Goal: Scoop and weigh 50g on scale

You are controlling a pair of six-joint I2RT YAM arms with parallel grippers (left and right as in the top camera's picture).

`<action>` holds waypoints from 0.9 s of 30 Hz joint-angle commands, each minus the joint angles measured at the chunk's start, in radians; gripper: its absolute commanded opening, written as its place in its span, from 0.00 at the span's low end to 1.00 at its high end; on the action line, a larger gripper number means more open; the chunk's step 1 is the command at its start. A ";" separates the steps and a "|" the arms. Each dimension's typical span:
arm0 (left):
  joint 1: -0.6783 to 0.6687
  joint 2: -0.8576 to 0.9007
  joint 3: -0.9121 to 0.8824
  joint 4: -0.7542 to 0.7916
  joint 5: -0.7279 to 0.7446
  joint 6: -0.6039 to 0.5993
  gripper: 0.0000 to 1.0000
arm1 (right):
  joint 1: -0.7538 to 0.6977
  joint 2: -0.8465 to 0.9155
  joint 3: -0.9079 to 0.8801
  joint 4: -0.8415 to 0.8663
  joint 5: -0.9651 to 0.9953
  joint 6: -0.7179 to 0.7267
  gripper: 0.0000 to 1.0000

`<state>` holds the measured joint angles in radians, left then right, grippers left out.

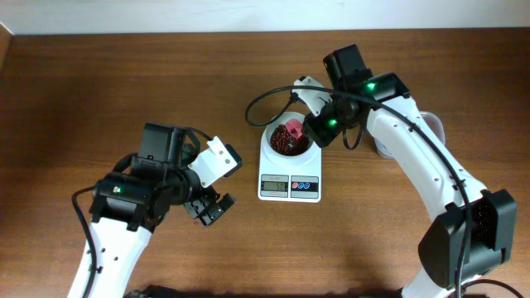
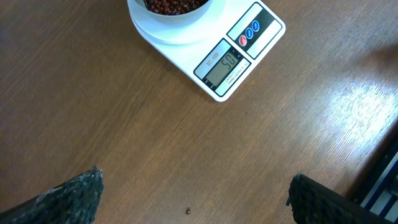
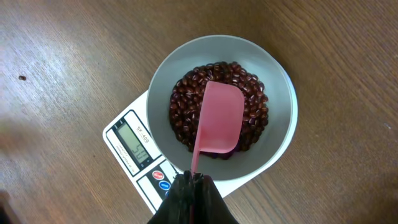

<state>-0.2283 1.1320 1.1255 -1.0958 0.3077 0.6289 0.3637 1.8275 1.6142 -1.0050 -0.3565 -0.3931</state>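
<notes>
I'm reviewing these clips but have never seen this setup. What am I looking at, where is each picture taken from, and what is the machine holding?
Two robot arms work at a wooden table. One picture looks down from above; the other two come from a camera on each arm's wrist.

In the middle stands a white scale with a bowl of red beans on top. Its display is lit, but I cannot read the digits surely.

The right gripper is shut on the handle of a pink scoop, whose blade hangs over the beans in the bowl.

The left gripper is open and holds nothing; its camera looks at the scale from a little way off.
</notes>
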 commanded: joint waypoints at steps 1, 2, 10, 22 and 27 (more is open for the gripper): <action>0.004 -0.010 0.020 0.002 0.014 0.015 0.99 | 0.002 -0.031 0.021 -0.001 -0.014 0.009 0.04; 0.004 -0.010 0.020 0.002 0.014 0.015 0.99 | 0.002 -0.031 0.021 -0.001 -0.014 0.029 0.04; 0.004 -0.010 0.020 0.002 0.014 0.015 0.99 | -0.116 -0.031 0.021 -0.002 -0.298 0.174 0.04; 0.004 -0.010 0.020 0.002 0.014 0.015 0.99 | -0.467 -0.031 0.021 -0.142 -0.466 0.082 0.04; 0.004 -0.010 0.020 0.002 0.014 0.015 0.99 | -0.711 -0.037 0.027 -0.246 -0.343 0.031 0.04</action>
<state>-0.2283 1.1320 1.1255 -1.0958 0.3077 0.6292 -0.2752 1.8275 1.6176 -1.2362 -0.7372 -0.3206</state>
